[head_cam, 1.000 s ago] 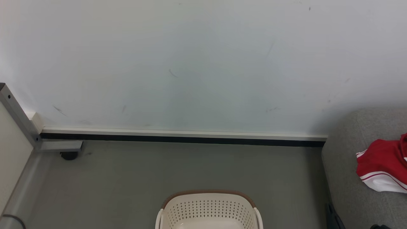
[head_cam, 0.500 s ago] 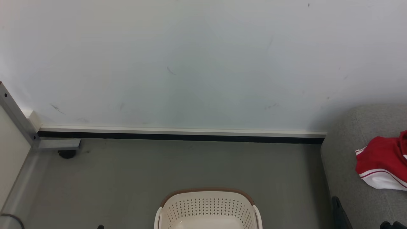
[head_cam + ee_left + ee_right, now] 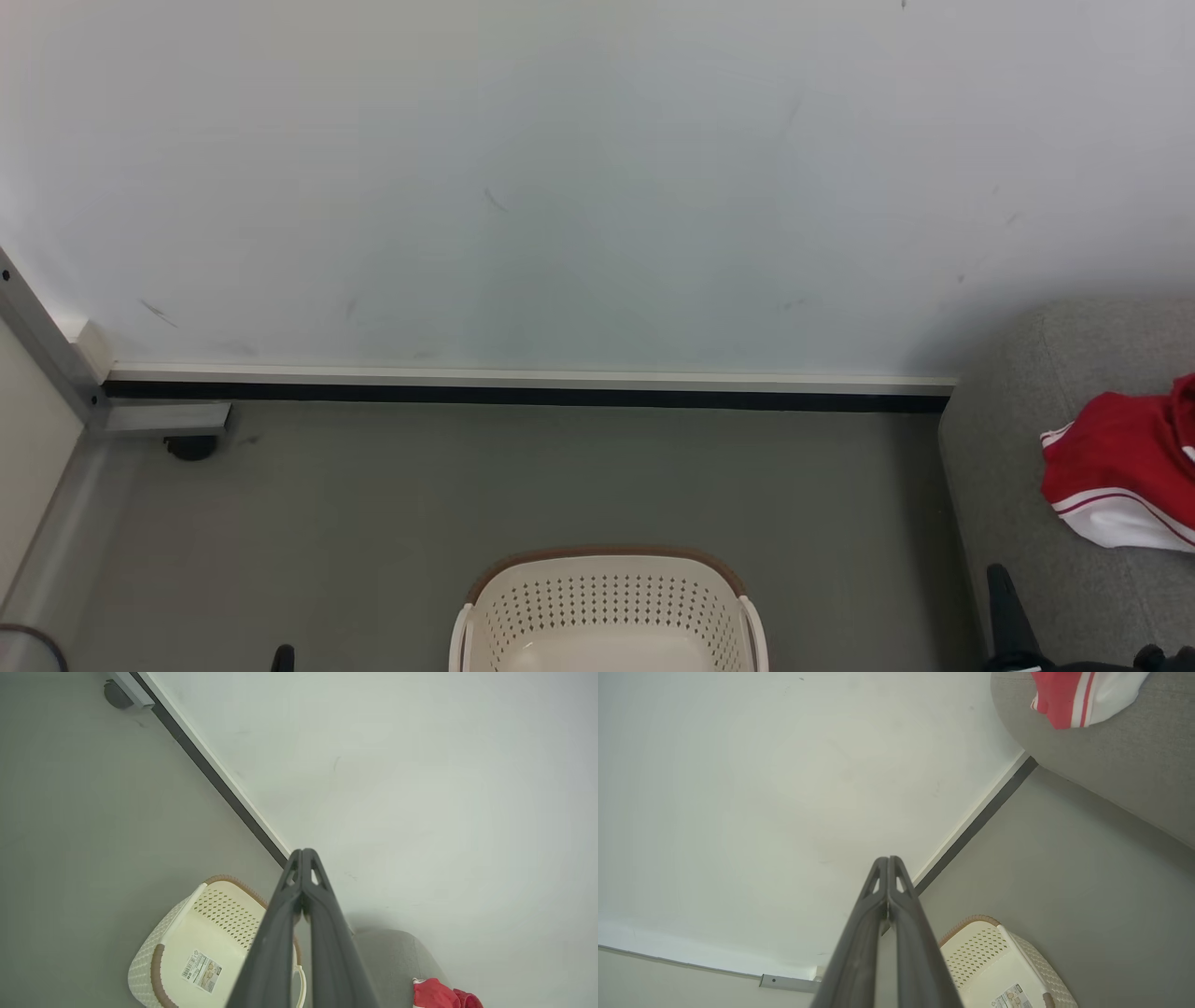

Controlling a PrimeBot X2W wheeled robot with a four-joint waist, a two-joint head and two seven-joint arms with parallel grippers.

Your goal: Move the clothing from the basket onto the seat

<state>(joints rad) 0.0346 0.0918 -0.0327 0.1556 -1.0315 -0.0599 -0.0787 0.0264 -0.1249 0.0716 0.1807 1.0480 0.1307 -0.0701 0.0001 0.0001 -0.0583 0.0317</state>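
The cream basket (image 3: 607, 597) stands on the floor at the bottom centre of the head view. In the left wrist view the basket (image 3: 224, 905) shows a bare base with a sticker (image 3: 202, 970). The red and white clothing (image 3: 1111, 467) lies on the grey seat (image 3: 1008, 485) at the right. My left gripper (image 3: 303, 851) is shut with nothing in it, and its tip (image 3: 283, 658) pokes up left of the basket. Beside the seat's front edge, my right gripper (image 3: 997, 579) is shut too, nothing held (image 3: 888, 858). The right wrist view also takes in the basket (image 3: 971, 947), clothing (image 3: 1073, 693) and seat (image 3: 1111, 756).
A white wall with a dark skirting strip (image 3: 523, 397) runs behind the basket. A metal frame leg on a caster (image 3: 191, 446) stands at the far left, with a cable loop (image 3: 28, 644) at the lower left. Grey floor (image 3: 560, 485) lies between the wall and the basket.
The head camera has tilted down a little, so the whole picture has slid up. Both gripper tips now show higher at the bottom of the head view. The clothing and basket have stayed put.
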